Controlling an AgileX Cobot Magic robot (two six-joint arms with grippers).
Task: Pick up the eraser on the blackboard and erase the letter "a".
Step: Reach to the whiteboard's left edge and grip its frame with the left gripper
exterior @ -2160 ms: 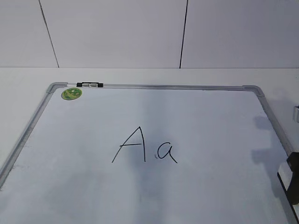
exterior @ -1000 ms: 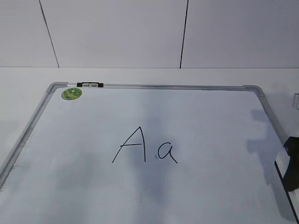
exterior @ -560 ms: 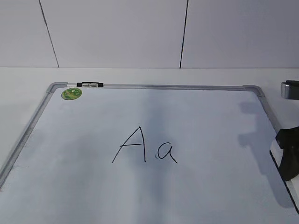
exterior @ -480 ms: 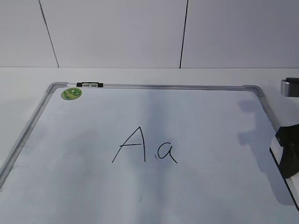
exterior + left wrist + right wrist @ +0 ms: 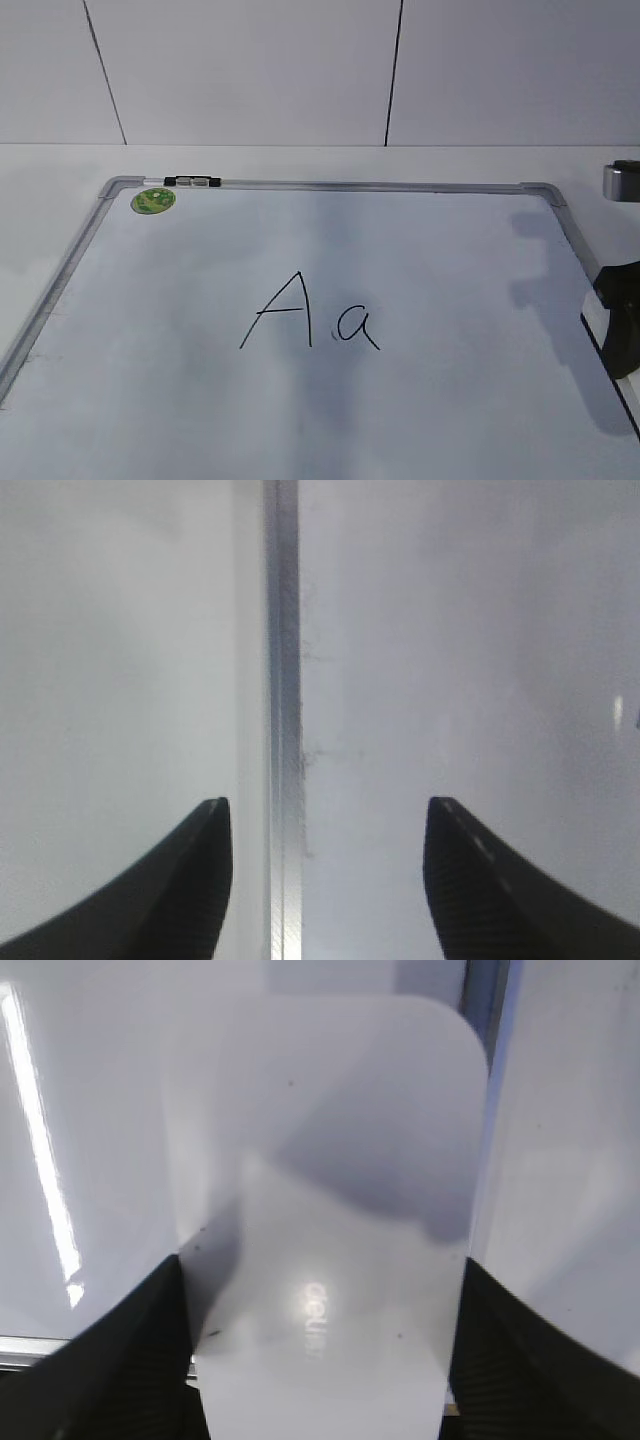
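Note:
The blackboard (image 5: 350, 186) is a white board in a grey frame and lies flat. The letter "a" (image 5: 357, 328) is near its middle, right of a capital "A" (image 5: 280, 310). My right gripper (image 5: 620, 320) is at the board's right edge, well right of the "a", and is shut on the eraser (image 5: 591, 326). In the right wrist view the white eraser (image 5: 330, 1140) fills the space between the fingers of the right gripper (image 5: 322, 1265). My left gripper (image 5: 325, 805) is open and empty over the board's frame (image 5: 283, 680). It is out of the exterior view.
A round green sticker (image 5: 153, 200) and a small black-and-white clip (image 5: 193, 182) sit at the board's far left corner. A white wall with dark seams stands behind the table. A silver part of the right arm (image 5: 622, 185) shows at the right edge.
My right gripper has risen from the board's near right corner with the eraser in it and moved farther up the right edge. The letters are unchanged.

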